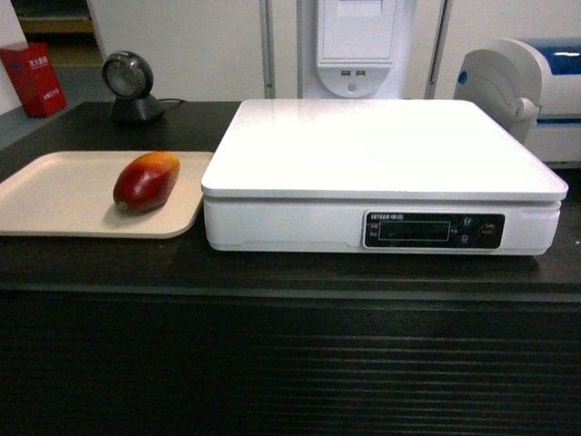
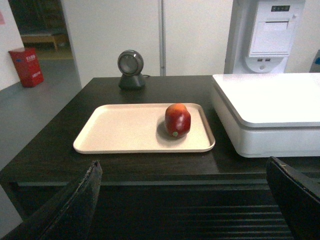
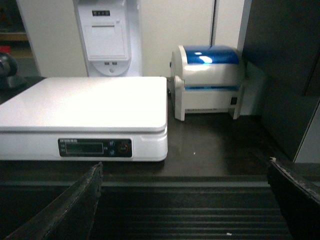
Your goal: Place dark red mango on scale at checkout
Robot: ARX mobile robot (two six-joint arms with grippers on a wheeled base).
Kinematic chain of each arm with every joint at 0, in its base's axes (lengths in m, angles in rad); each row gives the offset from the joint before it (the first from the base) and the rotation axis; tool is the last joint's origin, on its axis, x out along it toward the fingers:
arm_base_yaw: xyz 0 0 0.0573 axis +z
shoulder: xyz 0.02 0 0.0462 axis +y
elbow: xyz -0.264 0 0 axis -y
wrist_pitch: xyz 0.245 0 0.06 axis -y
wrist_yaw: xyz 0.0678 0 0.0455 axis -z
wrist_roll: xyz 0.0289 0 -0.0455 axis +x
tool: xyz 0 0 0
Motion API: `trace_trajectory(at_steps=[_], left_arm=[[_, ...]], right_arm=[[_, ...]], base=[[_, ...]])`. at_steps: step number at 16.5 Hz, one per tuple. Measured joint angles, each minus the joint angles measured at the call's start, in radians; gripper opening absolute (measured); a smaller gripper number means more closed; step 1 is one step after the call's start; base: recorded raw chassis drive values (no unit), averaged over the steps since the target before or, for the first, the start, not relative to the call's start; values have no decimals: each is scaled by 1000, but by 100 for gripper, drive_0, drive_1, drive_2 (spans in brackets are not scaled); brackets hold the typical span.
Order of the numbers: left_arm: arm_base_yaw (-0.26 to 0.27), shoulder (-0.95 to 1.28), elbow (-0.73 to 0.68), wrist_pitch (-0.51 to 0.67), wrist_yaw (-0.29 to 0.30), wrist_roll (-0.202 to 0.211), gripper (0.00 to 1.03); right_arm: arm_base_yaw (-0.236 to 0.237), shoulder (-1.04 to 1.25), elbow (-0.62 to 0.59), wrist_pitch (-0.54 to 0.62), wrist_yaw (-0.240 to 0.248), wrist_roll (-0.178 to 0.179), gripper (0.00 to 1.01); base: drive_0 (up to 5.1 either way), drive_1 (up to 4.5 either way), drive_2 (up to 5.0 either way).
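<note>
The dark red mango (image 1: 145, 182) lies on a beige tray (image 1: 54, 195) at the left of the black checkout counter (image 1: 290, 272); the left wrist view shows the mango (image 2: 177, 120) on the right part of the tray (image 2: 125, 130). The white scale (image 1: 381, 154) stands to the tray's right with nothing on its platform, and appears as the scale (image 2: 270, 105) and the scale (image 3: 85, 110) in the wrist views. My left gripper (image 2: 182, 167) is open, held in front of the counter's ribbed panel, short of the tray. My right gripper (image 3: 185, 170) is open too, before the counter to the right of the scale. Neither gripper appears in the head view.
A round black barcode scanner (image 1: 132, 86) stands behind the tray. A white and blue printer (image 3: 207, 80) sits right of the scale. A white receipt unit (image 1: 356, 45) is mounted on the wall behind. A red box (image 1: 34, 77) stands on the floor at far left.
</note>
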Motion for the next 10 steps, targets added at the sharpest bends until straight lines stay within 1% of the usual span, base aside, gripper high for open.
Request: trace_trajectory(at_steps=[10], left_arm=[[0,0,0,-2,-1,0,98]], right_arm=[[0,0,0,-2,0,-1,98]], base=[[0,0,0]])
